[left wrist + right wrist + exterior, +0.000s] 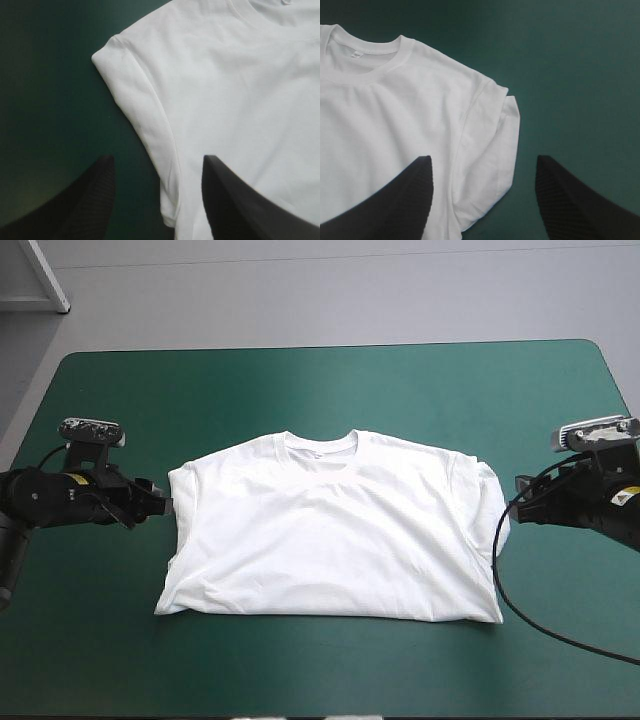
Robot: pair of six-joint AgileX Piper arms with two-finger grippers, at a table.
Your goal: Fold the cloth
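One white T-shirt [335, 535], spread flat, mid-table on the teal-green cover [300, 390]

This is looking like a robotics lab or test room: a table [330, 380] with a plain teal-green cover is standing on bare grey floor [350, 290], a left arm [60, 495] and a right arm [600, 495] are sitting at its sides, and a lone white T-shirt [335, 530] is lying spread between them.
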